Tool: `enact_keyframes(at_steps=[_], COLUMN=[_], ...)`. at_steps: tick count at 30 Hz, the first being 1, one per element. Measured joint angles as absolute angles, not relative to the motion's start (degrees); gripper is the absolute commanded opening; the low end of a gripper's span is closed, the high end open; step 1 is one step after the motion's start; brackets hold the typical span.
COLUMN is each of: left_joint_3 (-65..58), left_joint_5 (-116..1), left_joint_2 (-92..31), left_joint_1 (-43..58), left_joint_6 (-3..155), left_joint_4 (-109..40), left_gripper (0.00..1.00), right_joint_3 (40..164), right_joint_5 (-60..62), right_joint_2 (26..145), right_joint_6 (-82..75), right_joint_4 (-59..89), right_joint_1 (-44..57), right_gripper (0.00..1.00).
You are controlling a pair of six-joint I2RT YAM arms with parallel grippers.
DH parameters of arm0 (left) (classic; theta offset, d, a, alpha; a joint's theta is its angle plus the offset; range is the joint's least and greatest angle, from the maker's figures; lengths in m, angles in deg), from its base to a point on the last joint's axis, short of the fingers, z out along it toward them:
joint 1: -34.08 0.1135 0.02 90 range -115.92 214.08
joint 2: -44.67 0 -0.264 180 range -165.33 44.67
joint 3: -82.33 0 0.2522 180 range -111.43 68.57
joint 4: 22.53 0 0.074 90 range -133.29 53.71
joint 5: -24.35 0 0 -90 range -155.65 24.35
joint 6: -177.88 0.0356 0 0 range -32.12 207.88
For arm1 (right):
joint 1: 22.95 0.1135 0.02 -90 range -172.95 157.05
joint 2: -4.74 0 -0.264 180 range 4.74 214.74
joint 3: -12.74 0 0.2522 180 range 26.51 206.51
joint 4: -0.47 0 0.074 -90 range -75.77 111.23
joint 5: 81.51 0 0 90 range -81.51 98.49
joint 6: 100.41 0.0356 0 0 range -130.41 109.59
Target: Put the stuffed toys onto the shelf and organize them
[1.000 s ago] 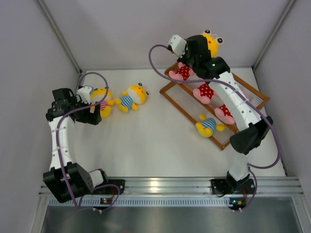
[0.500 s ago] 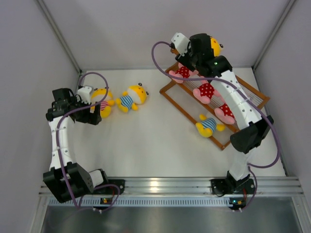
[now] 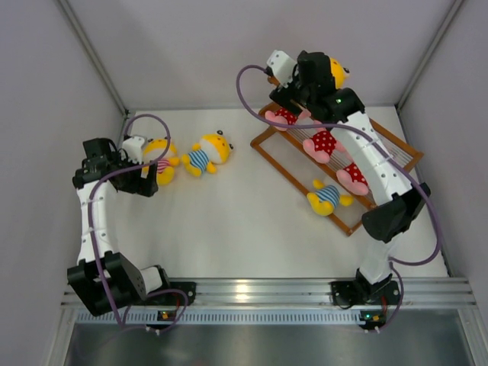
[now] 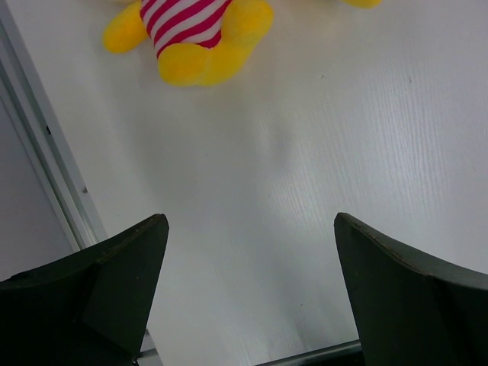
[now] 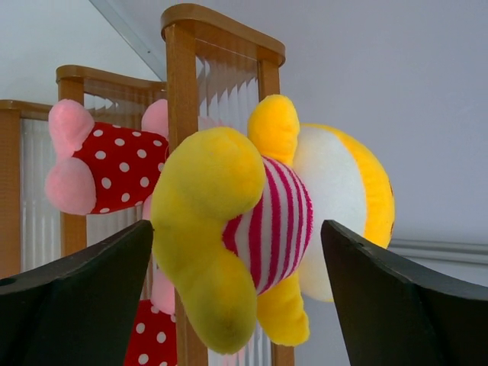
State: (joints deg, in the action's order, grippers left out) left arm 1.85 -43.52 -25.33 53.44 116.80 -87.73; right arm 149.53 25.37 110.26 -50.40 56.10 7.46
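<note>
The brown wooden shelf (image 3: 268, 147) slants at the right. Three pink toys in red dotted outfits (image 3: 322, 142) and a yellow blue-striped toy (image 3: 326, 197) lie on it. At its far top end sits a yellow pink-striped toy (image 3: 336, 72). My right gripper (image 5: 236, 229) is open there, a finger on each side of that toy (image 5: 278, 221); a wooden post (image 5: 181, 91) and a pink toy (image 5: 114, 160) are behind it. On the table lie a yellow pink-striped toy (image 3: 162, 158) and a yellow blue-striped one (image 3: 206, 152). My left gripper (image 3: 149, 181) is open just short of the pink-striped toy (image 4: 194, 30).
Grey walls close in the table on the left, back and right. A metal wall rail (image 4: 46, 168) runs close beside my left gripper (image 4: 252, 221). An aluminium rail (image 3: 267, 290) with both arm bases spans the near edge.
My right gripper has gone from shut to open, letting go of the yellow pink-striped toy at the shelf's top end. The left arm has not moved.
</note>
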Motion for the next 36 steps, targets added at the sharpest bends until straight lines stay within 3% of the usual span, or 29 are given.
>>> enact_keyframes(at_steps=[1,7,14,19,20,23,28,29,30,31,36], left_joint_3=[1.8,0.8,-7.0,-7.7,-7.7,-7.9,-8.0,-8.0,-8.0,-8.0,-7.9], left_joint_5=[-44.0,-46.1,-48.5,-47.9,-47.7,-46.8,-45.6,-45.2,-44.7,-44.3,-42.7], left_joint_2=[-25.7,-30.8,-44.8,-50.7,-51.5,-53.6,-56.0,-56.0,-56.0,-56.0,-55.8], left_joint_1=[53.4,53.4,53.4,52.5,52.0,50.7,50.0,50.0,50.1,50.1,50.1], left_joint_6=[117.0,118.8,120.0,120.1,120.1,119.4,118.9,118.9,119.0,118.9,118.6], left_joint_4=[-87.8,-87.8,-86.4,-82.9,-82.4,-81.2,-77.1,-76.1,-75.2,-74.5,-72.4], left_gripper=[0.95,0.92,0.97,0.89,0.77,0.54,0.44,0.37,0.09,0.0,0.0], right_joint_3=[149.5,149.5,149.0,145.2,144.2,140.1,134.5,133.4,132.5,131.3,126.9], right_joint_5=[25.4,27.2,28.9,31.6,31.9,33.1,35.8,36.2,36.6,37.1,38.2], right_joint_2=[110.0,107.6,104.7,100.9,100.1,97.0,93.2,92.6,92.2,91.6,89.3], right_joint_6=[-50.4,-52.0,-53.1,-54.3,-54.4,-54.4,-54.4,-54.4,-54.4,-54.3,-53.2], right_joint_4=[56.1,56.0,55.5,55.3,54.9,53.7,52.7,52.4,52.2,51.9,51.2], right_joint_1=[7.7,10.5,13.3,16.9,17.6,19.6,21.8,22.3,22.8,23.5,26.9], right_gripper=[0.99,1.0,0.99,1.0,0.99,0.99,0.99,0.99,0.99,0.99,0.99])
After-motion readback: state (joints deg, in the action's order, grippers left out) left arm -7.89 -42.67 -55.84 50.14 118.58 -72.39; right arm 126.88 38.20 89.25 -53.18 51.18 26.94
